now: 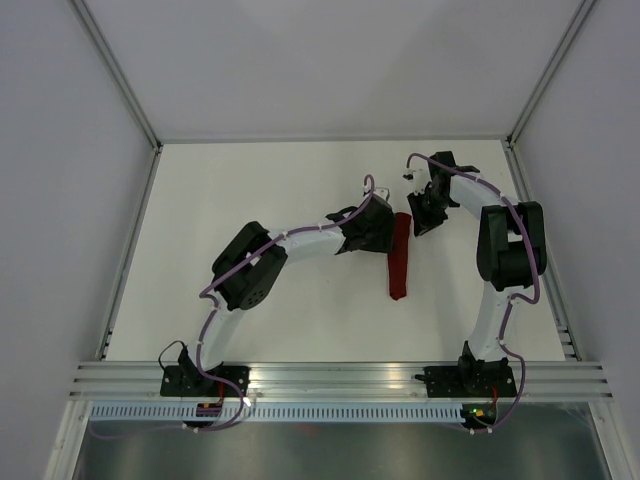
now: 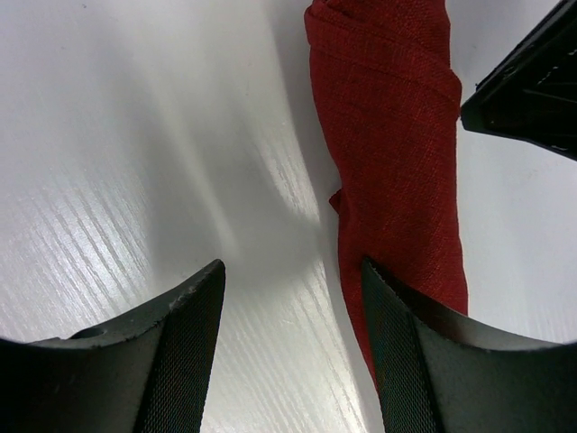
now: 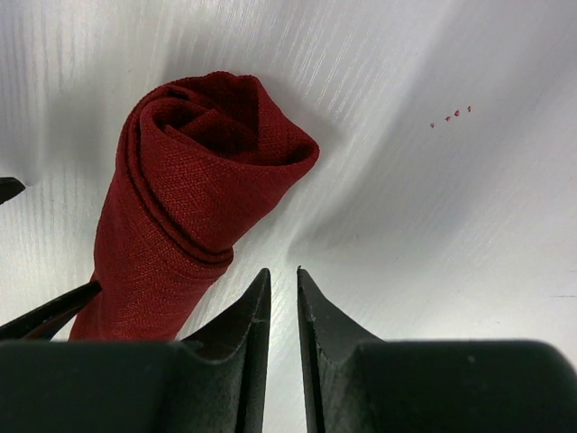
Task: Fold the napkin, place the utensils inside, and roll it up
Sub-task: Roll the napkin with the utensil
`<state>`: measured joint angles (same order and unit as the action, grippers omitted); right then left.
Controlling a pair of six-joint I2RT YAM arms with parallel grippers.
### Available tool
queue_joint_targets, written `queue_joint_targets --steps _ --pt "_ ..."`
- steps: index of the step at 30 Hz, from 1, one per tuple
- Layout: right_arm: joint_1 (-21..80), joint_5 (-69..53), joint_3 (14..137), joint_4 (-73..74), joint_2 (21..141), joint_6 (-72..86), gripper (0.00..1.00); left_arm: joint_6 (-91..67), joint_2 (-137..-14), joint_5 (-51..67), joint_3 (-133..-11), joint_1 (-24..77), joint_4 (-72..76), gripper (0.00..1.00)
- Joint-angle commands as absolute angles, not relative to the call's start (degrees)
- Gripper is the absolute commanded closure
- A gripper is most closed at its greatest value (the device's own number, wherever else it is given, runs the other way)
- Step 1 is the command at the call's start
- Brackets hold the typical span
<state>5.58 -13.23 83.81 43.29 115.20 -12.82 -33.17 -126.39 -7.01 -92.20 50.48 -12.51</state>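
Observation:
The napkin (image 1: 400, 258) is a tight dark red roll lying lengthwise on the white table. No utensils show. My left gripper (image 1: 386, 232) is open just left of the roll. In the left wrist view (image 2: 293, 266) bare table lies between its fingers, and the right finger (image 2: 406, 352) overlaps the napkin's (image 2: 397, 135) edge. My right gripper (image 1: 420, 216) is at the roll's far end, to its right. In the right wrist view (image 3: 284, 271) its jaws are almost together with nothing between them, beside the napkin's spiral end (image 3: 207, 153).
White walls with metal frame posts (image 1: 125, 75) bound the table on three sides. The aluminium rail (image 1: 340, 378) carrying both arm bases runs along the near edge. Tiny red specks (image 3: 451, 115) lie on the table right of the roll.

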Motion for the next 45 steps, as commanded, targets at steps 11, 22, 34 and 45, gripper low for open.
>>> queue_joint_targets --steps 11,22,34,45 --pt "5.8 -12.5 86.0 45.4 110.0 -11.9 0.76 -33.0 -124.1 -8.3 -94.0 50.0 -13.4 0.33" --pt "5.5 -16.7 88.8 47.1 104.2 -10.6 0.68 -29.4 -113.4 -8.9 -92.3 49.4 -14.6 0.33" --pt "-8.3 -26.6 86.5 45.4 87.6 -13.4 0.54 -21.2 -83.3 -8.2 -72.5 43.7 -15.3 0.31" --pt "-13.7 -25.9 71.3 38.1 71.4 -13.6 0.50 -17.6 -65.7 -9.0 -62.3 40.5 -20.0 0.27"
